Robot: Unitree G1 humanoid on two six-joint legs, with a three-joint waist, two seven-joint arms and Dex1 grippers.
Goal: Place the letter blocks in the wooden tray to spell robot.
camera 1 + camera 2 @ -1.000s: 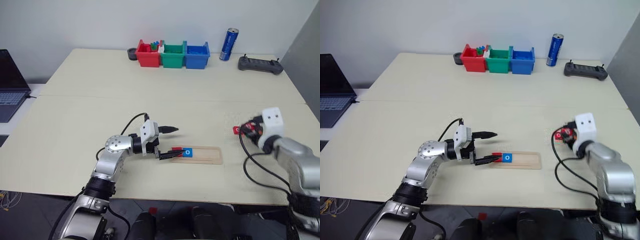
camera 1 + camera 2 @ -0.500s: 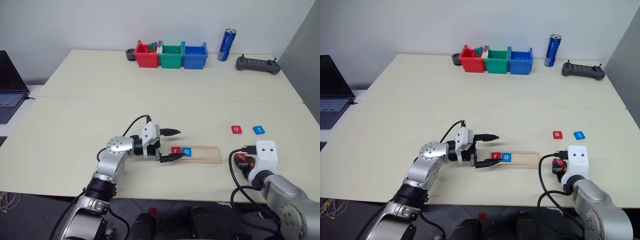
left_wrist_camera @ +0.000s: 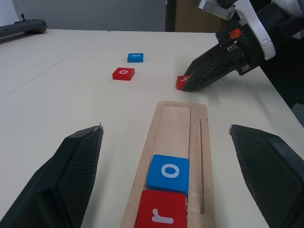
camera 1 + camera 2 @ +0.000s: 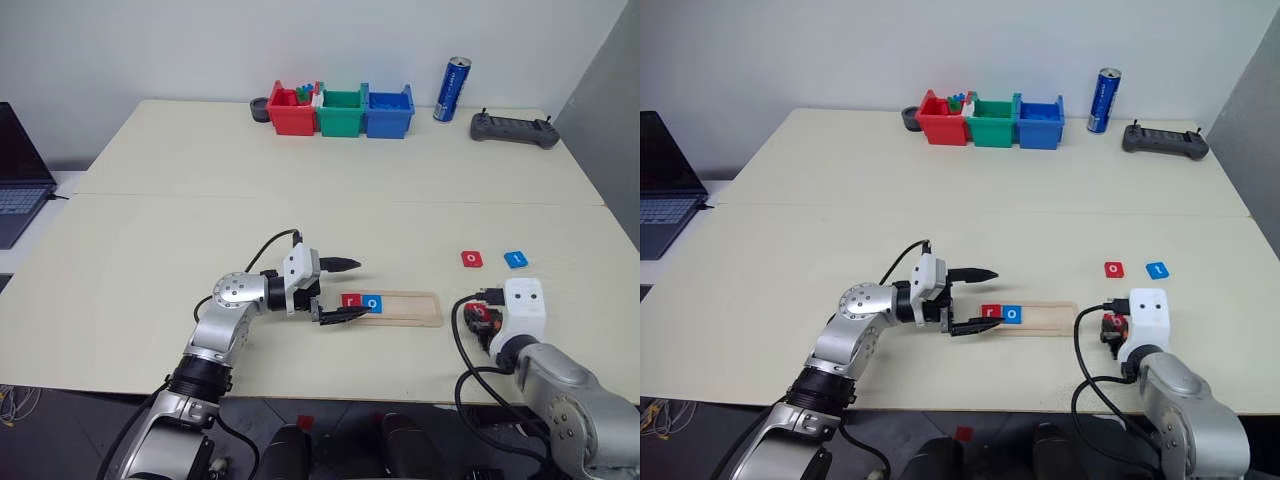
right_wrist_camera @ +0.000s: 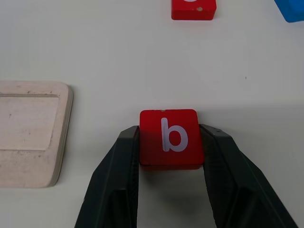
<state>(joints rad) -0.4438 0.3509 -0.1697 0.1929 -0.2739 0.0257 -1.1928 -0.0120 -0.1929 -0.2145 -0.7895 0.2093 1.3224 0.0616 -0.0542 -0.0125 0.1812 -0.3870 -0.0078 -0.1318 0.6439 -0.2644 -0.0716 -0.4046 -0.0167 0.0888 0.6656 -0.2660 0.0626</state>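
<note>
Our right gripper (image 5: 171, 156) is clamped on the red "b" block (image 5: 171, 137), one finger on each side of it, low over the desk (image 4: 150, 250) just right of the tray's right end. The wooden tray (image 4: 405, 308) lies near the front edge, its long side running left to right. At its left end sit the red "r" block (image 3: 162, 214) and, touching it on the right, the blue "o" block (image 3: 168, 172); the rest of the groove is bare wood.

Our left gripper (image 4: 345, 290) points right at the tray's left end, fingers wide apart, one on the far side and one on the near side of the "r" block, touching nothing that we can see.

Two more blocks lie flat on the desk, farther back than the tray's right end: a red "o" block (image 4: 472, 259) and, just to its right, a blue "t" block (image 4: 516, 260).

Along the far edge stand red (image 4: 290, 112), green (image 4: 341, 110) and blue bins (image 4: 388, 110), a blue can (image 4: 450, 90) and a black controller (image 4: 515, 129). A laptop (image 4: 15, 170) sits at the far left.
</note>
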